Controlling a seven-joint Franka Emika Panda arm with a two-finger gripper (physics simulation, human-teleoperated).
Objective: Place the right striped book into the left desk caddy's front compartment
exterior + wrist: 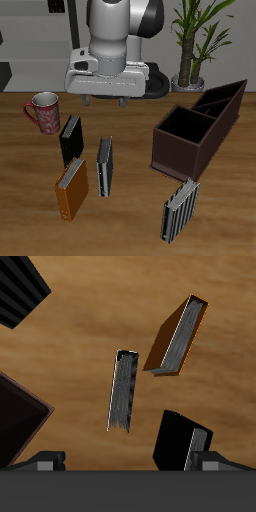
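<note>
Since the dial needs fixing first, take twelve o'clock as the robot's base and six o'clock as the bench's (130, 235) front edge, as the exterior camera sees it. The end effector (107, 100) hangs released above the wood, its two fingers spread wide and holding nothing; the wrist view confirms the gap is bare.

The target, the grey-and-white striped book (105, 165) (123, 391), stands on edge at about six o'clock from the end effector, untouched. Near it at ten o'clock are the plain black book (70, 140) and, towards seven o'clock, the orange-covered book (71, 188). The dark brown desk caddy (195, 125) sits at about three o'clock from the target, its front compartment apparently empty. A second striped book (180, 210) stands at six o'clock from the caddy, and a red-and-white mug (43, 110) lies at ten o'clock from the target.

The chief risk is picking the wrong book: the two striped ones look alike, and the one beside the caddy is the tempting, shorter haul. The target is also thin and upright, so a descent slightly off line could tip it flat. Once it is lifted, carrying it too low could clip the caddy's wall, and a tilted release could leave it leaning on the rim.
</note>
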